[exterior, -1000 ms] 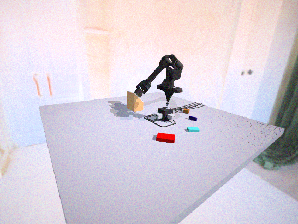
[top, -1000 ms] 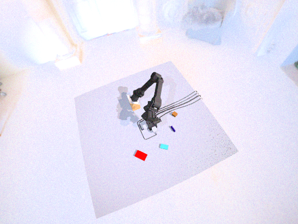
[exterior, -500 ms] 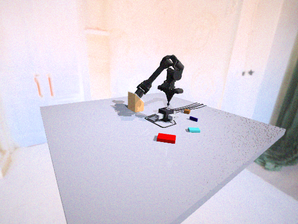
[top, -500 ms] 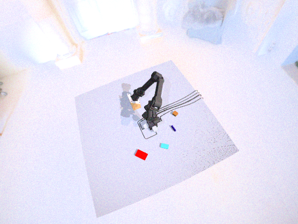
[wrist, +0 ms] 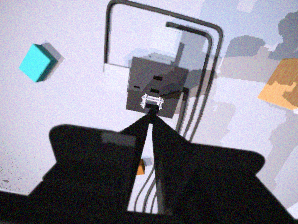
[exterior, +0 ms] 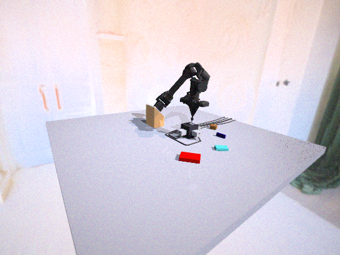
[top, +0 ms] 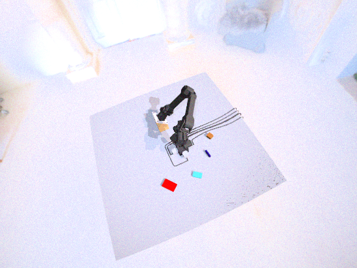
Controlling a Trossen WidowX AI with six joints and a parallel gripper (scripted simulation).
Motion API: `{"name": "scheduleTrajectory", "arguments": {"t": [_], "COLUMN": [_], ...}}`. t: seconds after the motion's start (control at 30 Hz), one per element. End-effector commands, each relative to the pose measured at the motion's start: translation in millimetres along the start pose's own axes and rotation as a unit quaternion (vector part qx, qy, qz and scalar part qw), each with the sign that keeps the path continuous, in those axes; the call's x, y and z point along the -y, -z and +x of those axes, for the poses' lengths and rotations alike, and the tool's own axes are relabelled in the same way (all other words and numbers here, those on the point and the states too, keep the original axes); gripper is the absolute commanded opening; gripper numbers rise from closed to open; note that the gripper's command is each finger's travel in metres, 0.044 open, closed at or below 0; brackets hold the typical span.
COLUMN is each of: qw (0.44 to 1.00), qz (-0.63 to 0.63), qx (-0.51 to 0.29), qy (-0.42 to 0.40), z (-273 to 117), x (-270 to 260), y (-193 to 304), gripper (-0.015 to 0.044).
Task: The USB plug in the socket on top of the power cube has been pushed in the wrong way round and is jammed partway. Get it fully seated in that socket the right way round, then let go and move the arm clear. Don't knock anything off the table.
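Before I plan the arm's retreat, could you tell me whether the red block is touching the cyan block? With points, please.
No, bare tabletop separates the red block [top: 169,185] [exterior: 189,157] from the cyan block [top: 197,174] [exterior: 221,148] [wrist: 36,63].

A matt gray bench [top: 140,209] [exterior: 140,199] shows a faintly grained surface, with dark speckling toward one corner. The angled block [top: 162,127] [exterior: 151,115] [wrist: 284,85] at the arm's foot has the tan look of wood, its faces flat and plain. Dark, plastic-looking casings cover the arm [top: 190,111] [exterior: 178,85], mostly dull. The power cube [exterior: 188,130] [wrist: 175,75] appears to be smooth, matt dark plastic, with paler, plain-faced plugs [exterior: 195,133] at its sides. Smooth dark cables [top: 216,123] [exterior: 215,122] [wrist: 218,55] look rubbery. The red block [top: 169,185] [exterior: 190,157] and cyan block [top: 197,174] [exterior: 221,148] [wrist: 36,63] look like smooth, evenly colored plastic.
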State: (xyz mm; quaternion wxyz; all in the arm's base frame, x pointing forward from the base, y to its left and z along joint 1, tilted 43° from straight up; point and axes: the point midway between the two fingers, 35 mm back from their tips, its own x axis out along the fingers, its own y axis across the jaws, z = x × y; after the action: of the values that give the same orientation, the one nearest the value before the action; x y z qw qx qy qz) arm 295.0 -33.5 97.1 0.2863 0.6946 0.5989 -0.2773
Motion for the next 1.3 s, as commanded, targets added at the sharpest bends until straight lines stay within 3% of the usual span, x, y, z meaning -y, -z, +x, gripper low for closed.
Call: {"name": "scheduleTrajectory", "arguments": {"t": [0.0,1.27], "qw": [1.0,1.0], "qz": [0.003,0.016], "qx": [-0.002,-0.005], "qy": [-0.001,-0.001], "z": [0.6,5.2], "x": [-0.3,0.7], "y": [0.4,2.4], "gripper": [0.0,0.0]}}
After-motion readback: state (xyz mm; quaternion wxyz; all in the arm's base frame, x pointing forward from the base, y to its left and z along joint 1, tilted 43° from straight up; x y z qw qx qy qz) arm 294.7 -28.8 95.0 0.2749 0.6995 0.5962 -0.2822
